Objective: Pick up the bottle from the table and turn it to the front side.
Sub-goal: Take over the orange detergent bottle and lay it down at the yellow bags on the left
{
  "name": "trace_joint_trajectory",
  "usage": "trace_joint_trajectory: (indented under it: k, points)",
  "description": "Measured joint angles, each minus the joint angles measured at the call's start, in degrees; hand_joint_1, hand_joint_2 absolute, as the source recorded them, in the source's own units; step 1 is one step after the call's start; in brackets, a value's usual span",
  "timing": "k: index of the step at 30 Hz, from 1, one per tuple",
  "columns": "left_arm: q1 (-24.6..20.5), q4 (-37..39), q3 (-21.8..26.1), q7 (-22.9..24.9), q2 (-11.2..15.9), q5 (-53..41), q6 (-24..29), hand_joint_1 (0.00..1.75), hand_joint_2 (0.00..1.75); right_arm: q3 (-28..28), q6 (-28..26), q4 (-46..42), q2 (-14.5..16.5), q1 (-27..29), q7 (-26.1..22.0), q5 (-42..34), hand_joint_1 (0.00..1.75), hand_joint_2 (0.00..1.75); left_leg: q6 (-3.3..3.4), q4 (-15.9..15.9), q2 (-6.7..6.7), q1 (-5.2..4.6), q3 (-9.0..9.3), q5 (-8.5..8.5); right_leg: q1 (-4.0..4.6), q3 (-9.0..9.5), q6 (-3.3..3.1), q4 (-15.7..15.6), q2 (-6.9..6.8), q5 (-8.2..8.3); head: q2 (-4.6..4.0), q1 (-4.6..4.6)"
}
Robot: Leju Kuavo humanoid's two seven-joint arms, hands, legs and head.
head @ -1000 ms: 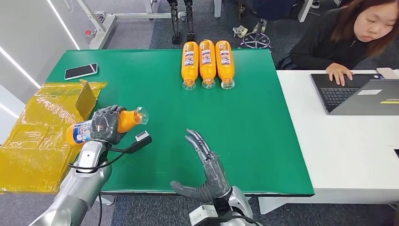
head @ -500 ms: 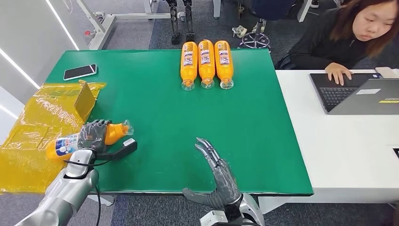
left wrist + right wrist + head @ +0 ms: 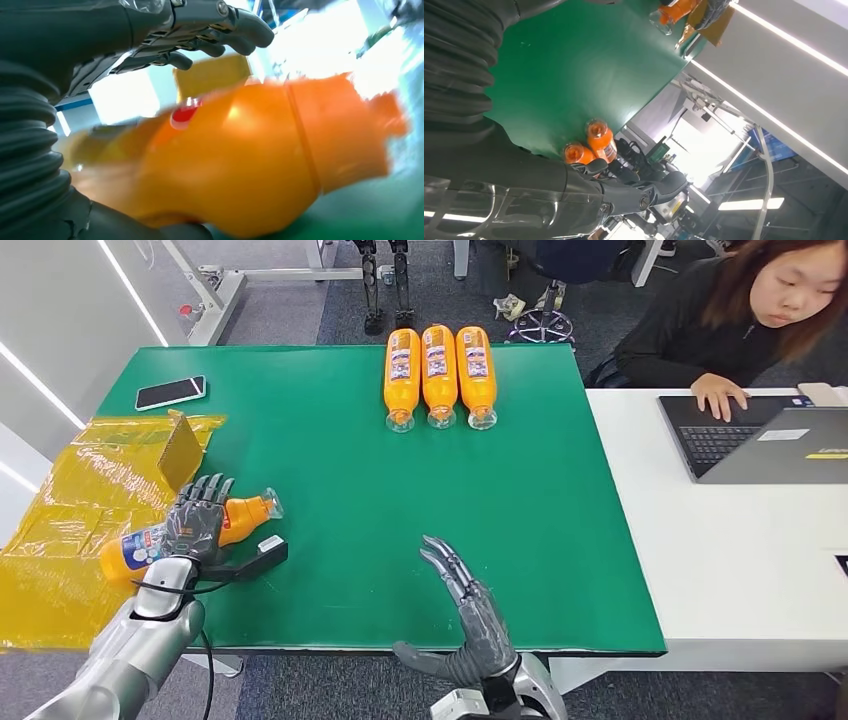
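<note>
An orange bottle (image 3: pixel 240 519) with a clear cap and a blue-white label lies on its side at the left edge of the green table (image 3: pixel 330 470), its base over the yellow plastic. My left hand (image 3: pixel 196 518) lies over its middle with the fingers (image 3: pixel 210 35) stretched out and lifted off the bottle (image 3: pixel 250 160); the thumb sits beneath it. My right hand (image 3: pixel 470 615) hovers open near the front edge, fingers straight, holding nothing. The right wrist view catches the bottle (image 3: pixel 674 9) far across the table.
Three more orange bottles (image 3: pixel 438 375) lie side by side at the far middle of the table. A phone (image 3: pixel 171 392) lies far left, crumpled yellow plastic (image 3: pixel 70 540) hangs off the left edge. A person works at a laptop (image 3: pixel 770 440) on the white table to the right.
My left hand carried the bottle down and left to the table edge, then its fingers uncurled off it. My right hand drew back toward the front edge.
</note>
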Motion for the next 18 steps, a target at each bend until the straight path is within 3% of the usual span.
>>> trace_joint_trajectory:
  k: [4,7,10,14,18]
  points:
    - [0.3,-0.2,0.5,-6.2,-0.2,3.4,6.4,0.00,1.75,-1.1,-1.5,-0.4,0.0,1.0,-0.2,0.1,0.00,1.75,0.00,0.0,0.00,-0.01,0.00,-0.01,0.00,0.00,0.00,0.0,0.00,0.00,0.00,0.00]
    - [1.8,-2.8,2.2,-15.3,-1.2,7.8,9.5,0.00,1.75,-2.3,-3.8,-0.8,-0.3,2.1,-0.6,-0.2,0.00,1.75,0.02,0.0,0.00,-0.03,-0.01,-0.02,-0.02,-0.01,0.02,0.0,0.00,-0.01,0.00,-0.01]
    - [4.4,-7.7,4.0,-25.4,-3.0,13.0,10.1,0.00,1.75,-3.7,-6.1,-1.1,-0.7,3.1,-1.1,-1.0,0.00,1.75,0.03,0.0,-0.02,-0.06,-0.03,-0.03,-0.03,0.00,0.03,-0.1,-0.02,-0.03,0.00,0.00]
    - [7.5,-13.0,4.8,-35.3,-6.3,21.8,10.1,0.00,1.75,-5.5,-8.3,-1.9,-1.0,4.3,-1.2,-1.4,0.00,1.75,0.06,0.0,-0.02,-0.09,-0.03,-0.05,-0.06,0.01,0.04,-0.1,-0.04,-0.02,0.00,0.00]
    - [10.4,-19.2,3.9,-39.9,-10.0,32.9,8.2,0.00,1.75,-7.7,-9.6,-3.1,-1.1,5.2,-0.8,-1.0,0.00,1.75,0.07,0.0,-0.03,-0.10,-0.03,-0.05,-0.06,0.02,0.05,-0.1,-0.07,-0.02,0.00,0.00]
